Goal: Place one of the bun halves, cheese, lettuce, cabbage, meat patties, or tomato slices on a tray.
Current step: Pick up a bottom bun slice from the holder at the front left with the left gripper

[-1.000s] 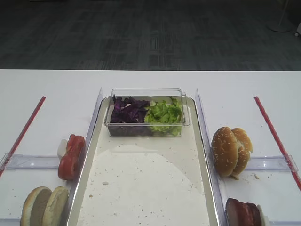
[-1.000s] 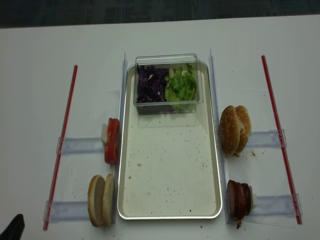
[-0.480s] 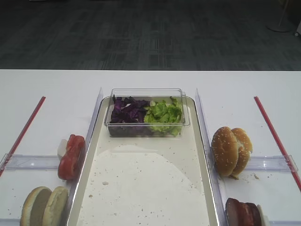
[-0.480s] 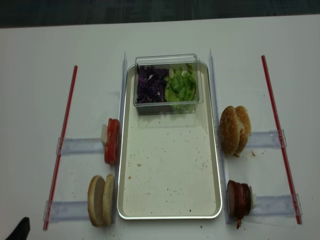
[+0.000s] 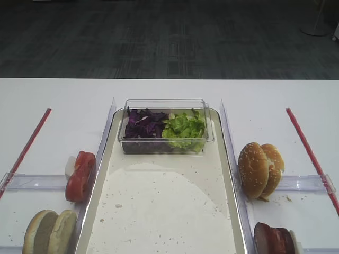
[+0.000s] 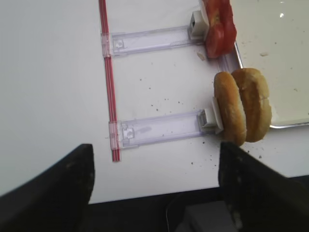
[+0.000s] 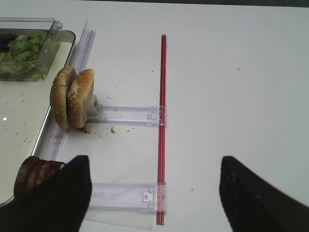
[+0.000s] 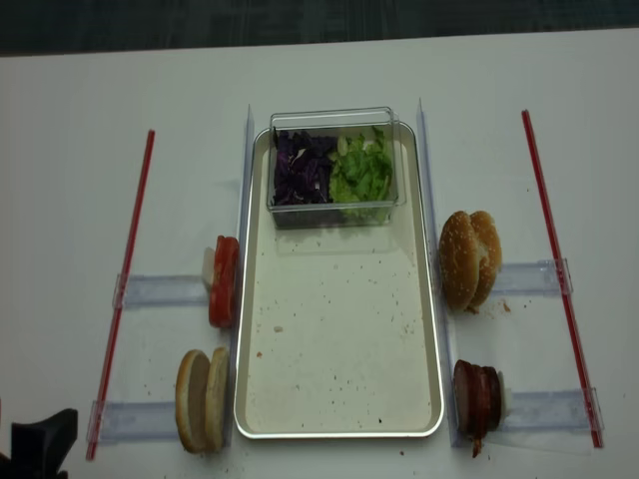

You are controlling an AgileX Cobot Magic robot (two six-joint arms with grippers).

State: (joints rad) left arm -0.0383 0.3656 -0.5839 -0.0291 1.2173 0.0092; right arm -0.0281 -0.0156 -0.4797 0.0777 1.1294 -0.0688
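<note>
- The left gripper (image 6: 154, 193) is seen in the left wrist view with its jaws spread wide and nothing between them; it hangs near the table's front edge, short of the food, touching nothing.
- The bun halves (image 6: 242, 106) stand on edge as a pair against a clear holder (image 6: 164, 128), just left of the tray's near corner. The step in hand is judged to be the reach for one of these plain halves.
- To be done well, the jaws should be brought down over a single half only, gripped across its crust, so that its neighbour is not dragged along or tipped.
- The tomato slices (image 8: 224, 280) stand just beyond the buns and should be kept clear of during the approach.
- The tray (image 8: 339, 329) lies in the middle, its speckled floor bare apart from crumbs; a flat release on that open floor is advised.
- A clear tub (image 8: 334, 165) at the tray's far end holds the cabbage (image 8: 303, 168) and the lettuce (image 8: 363, 170).
- Sesame-seeded halves (image 8: 467, 257) and the meat patties (image 8: 477, 395) stand right of the tray.
- The right gripper (image 7: 154, 193) is likewise wide apart and empty, above bare table.
</note>
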